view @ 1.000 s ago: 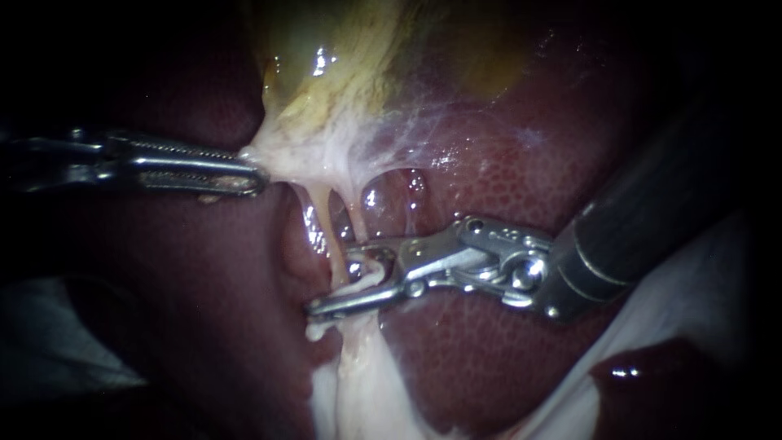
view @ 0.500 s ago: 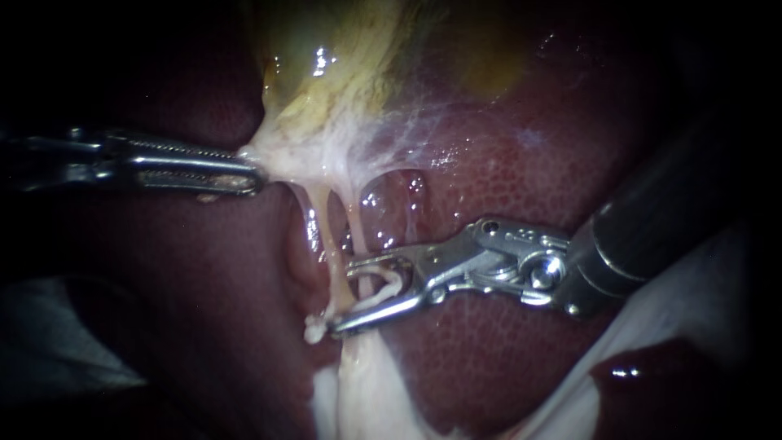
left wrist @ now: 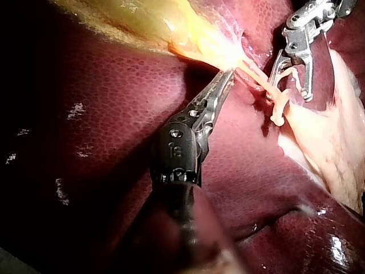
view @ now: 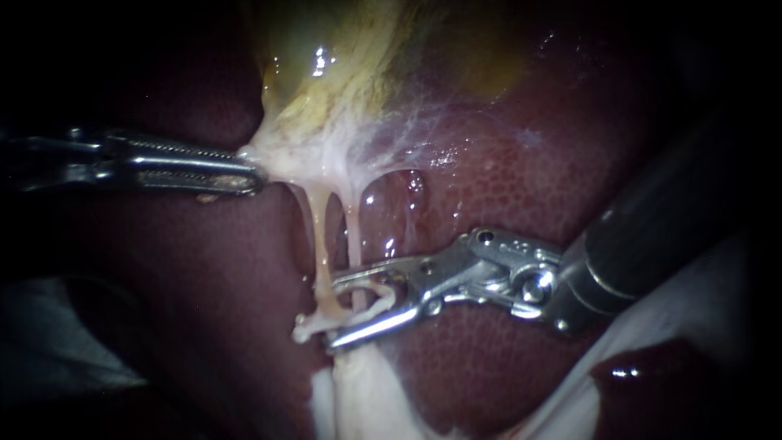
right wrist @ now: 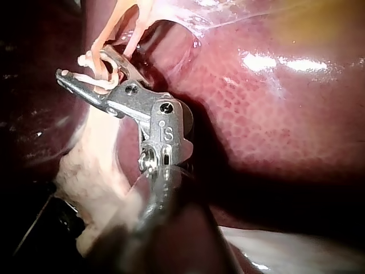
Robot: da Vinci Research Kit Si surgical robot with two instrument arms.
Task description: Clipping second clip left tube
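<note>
**Left instrument** [view: 252, 175]: the jaws are clenched on the pale neck of the gallbladder [view: 342, 73] and draw it toward the left. Its position is unchanged over the last 1 second.

**Tubes:** 2 run from that neck down across the liver [view: 505, 179]. The left tube [view: 319, 236] and the right tube [view: 355, 236] have a clear window between them.

**Right instrument** [view: 331, 312]: the jaws are released, with a plain gap between them. Their tips sit level with the lower end of the left tube, and the right tube passes behind the upper jaw.

**Clip:** a pale curled piece, judged to be the clip [view: 371, 301], lies in the gap. Its free end pokes out just past the left tube.

**Change noted:** 1 second ago the lower jaw reached beyond the left tube and the gap was narrower. The jaws now stand wider and the tips have drawn back and dropped slightly. More of the clip's end shows.

**Assessment:** this reads as release after an application low on the left tube. The views do not show whether the clip is locked around that tube alone. Seating should be confirmed before withdrawal. The risk is a clip lying loose or catching the right tube.
</note>
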